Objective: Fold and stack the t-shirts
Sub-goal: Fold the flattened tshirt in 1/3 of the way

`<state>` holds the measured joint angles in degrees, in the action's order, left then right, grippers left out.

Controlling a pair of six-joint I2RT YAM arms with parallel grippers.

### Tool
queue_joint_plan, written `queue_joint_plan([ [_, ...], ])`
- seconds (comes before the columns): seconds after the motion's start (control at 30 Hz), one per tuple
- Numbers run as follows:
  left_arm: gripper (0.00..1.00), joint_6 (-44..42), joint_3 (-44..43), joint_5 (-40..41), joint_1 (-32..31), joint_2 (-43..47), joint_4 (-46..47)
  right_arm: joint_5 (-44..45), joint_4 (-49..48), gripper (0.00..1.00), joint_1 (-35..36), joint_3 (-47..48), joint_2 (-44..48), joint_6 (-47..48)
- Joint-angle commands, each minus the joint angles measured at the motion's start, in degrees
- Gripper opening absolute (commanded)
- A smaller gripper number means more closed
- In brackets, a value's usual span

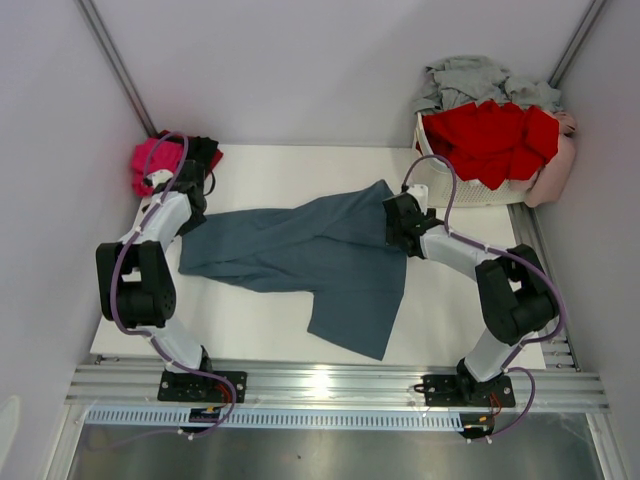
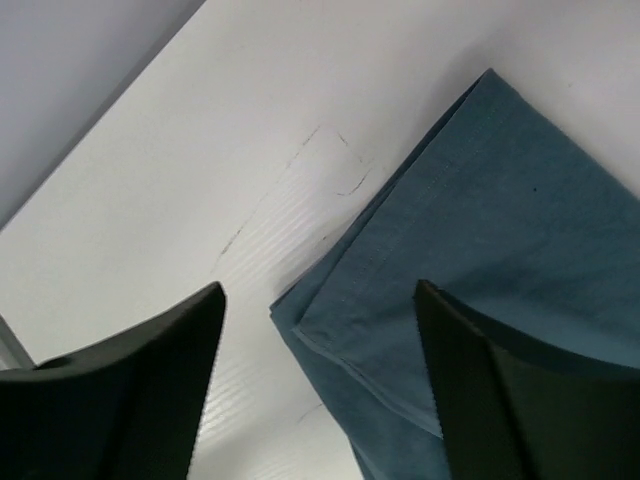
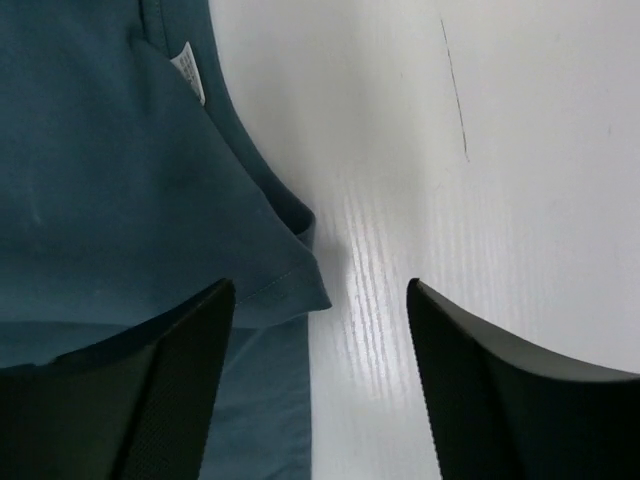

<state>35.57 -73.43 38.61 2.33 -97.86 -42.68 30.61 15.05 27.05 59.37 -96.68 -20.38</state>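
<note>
Note blue-grey shirt (image 1: 310,255) spread loosely across middle of table (image 1: 300,170). Observe left gripper (image 2: 318,300) and right gripper (image 3: 320,295) at its opposite ends, fingers (image 2: 150,380) apart, gripping nothing, shirt corner beneath each.

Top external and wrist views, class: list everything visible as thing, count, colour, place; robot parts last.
blue t-shirt: one, slate blue, spread across the table
cloth pile: one, magenta and black, far left corner
basket: one, white, far right
red cloth: count unclear, red, in basket
grey cloth: count unclear, pale grey, basket's back
pink cloth: one, pale pink, basket's right side
table: one, white, centre
left gripper: one, black, open, over shirt's left end
right gripper: one, black, open, at shirt's right end
</note>
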Motion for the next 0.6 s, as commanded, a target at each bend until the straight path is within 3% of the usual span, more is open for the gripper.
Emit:
queue_joint_plan([
  [0.0, 0.83, 0.99, -0.84, 0.50, 0.48, 1.53, 0.22, 1.82, -1.60, 0.80, 0.37, 1.18, 3.25, -0.01],
  [0.27, 0.82, 0.81, -1.54, -8.09, 2.68, 1.01, 2.69, -4.76, -10.38, 0.74, -0.50, 4.34, 0.45, 4.29],
  [0.4, 0.76, 1.87, -5.49, -15.13, 4.17, -4.51, -0.82, -11.33, -12.58, 0.72, -1.03, 8.03, -4.29, 4.91],
  [0.57, 0.78, 1.08, -14.10, -20.49, 4.44, -9.18, -4.78, -17.33, -16.62, 0.72, -1.64, 10.75, -9.30, 5.18],
])
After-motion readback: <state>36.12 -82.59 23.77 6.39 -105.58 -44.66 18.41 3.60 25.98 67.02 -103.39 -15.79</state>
